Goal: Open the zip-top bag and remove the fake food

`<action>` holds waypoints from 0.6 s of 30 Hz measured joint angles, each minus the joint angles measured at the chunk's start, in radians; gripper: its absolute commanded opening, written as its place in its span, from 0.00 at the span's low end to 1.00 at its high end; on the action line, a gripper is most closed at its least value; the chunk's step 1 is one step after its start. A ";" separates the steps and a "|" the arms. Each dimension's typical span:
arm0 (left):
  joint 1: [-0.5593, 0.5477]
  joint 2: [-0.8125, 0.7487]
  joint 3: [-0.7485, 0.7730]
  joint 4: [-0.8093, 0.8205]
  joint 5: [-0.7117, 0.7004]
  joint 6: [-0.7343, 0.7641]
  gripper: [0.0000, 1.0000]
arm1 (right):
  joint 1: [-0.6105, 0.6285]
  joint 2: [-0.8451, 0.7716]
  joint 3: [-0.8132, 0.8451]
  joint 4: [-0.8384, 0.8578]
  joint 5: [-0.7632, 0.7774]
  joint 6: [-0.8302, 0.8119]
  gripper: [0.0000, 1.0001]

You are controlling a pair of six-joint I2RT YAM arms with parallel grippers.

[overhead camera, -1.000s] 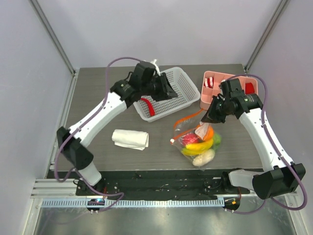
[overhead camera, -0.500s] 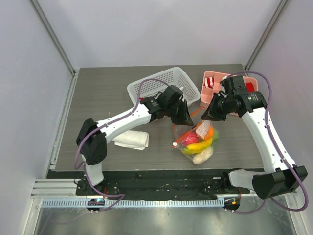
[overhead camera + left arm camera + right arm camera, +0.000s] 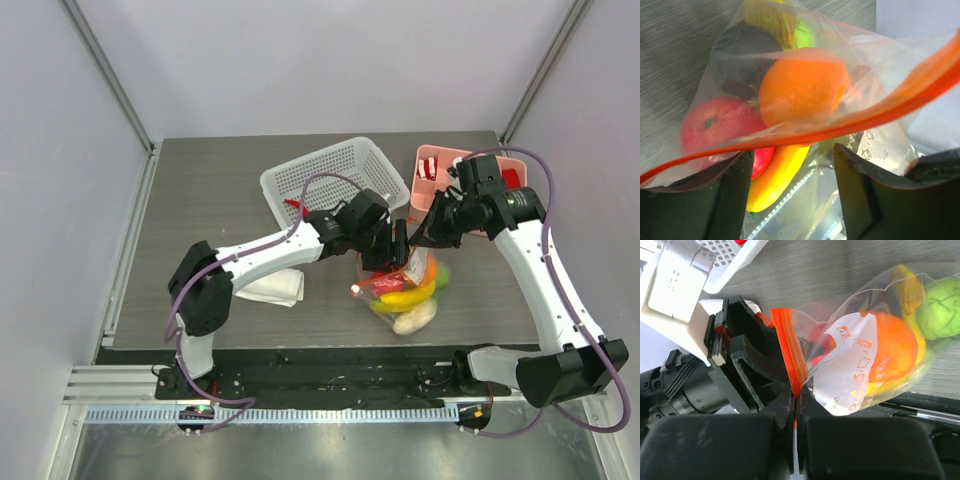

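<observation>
Centrally, the right gripper [image 3: 794, 396] is pinching the zip-top bag [image 3: 855, 370] by its zip strip [image 3: 790, 345], fingers closed, while the left gripper [image 3: 790, 160] is gaping beside it, grasping nothing.

The zip-top bag [image 3: 880, 140] is thin clear plastic film, glossy and creased (its zip strip [image 3: 865, 118] is opaque orange-red plastic). The fake food [image 3: 802, 85] inside looks like smooth, shiny plastic. The table [image 3: 200, 200] is matt grey with a wood grain. The left gripper [image 3: 792, 152] has matt black fingers [image 3: 725, 200], probably plastic. The basket [image 3: 330, 165] is white perforated plastic.
</observation>
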 measured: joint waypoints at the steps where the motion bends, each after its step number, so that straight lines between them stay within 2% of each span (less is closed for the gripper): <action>1: 0.000 0.000 -0.005 0.005 0.000 0.001 0.69 | 0.000 0.000 -0.003 0.001 -0.005 0.003 0.01; 8: -0.003 0.027 -0.069 0.154 0.008 0.001 0.72 | 0.000 -0.015 -0.057 0.026 -0.045 0.037 0.01; 18: -0.004 0.087 -0.140 0.428 0.056 -0.031 0.71 | -0.019 -0.015 -0.078 0.027 0.007 0.039 0.01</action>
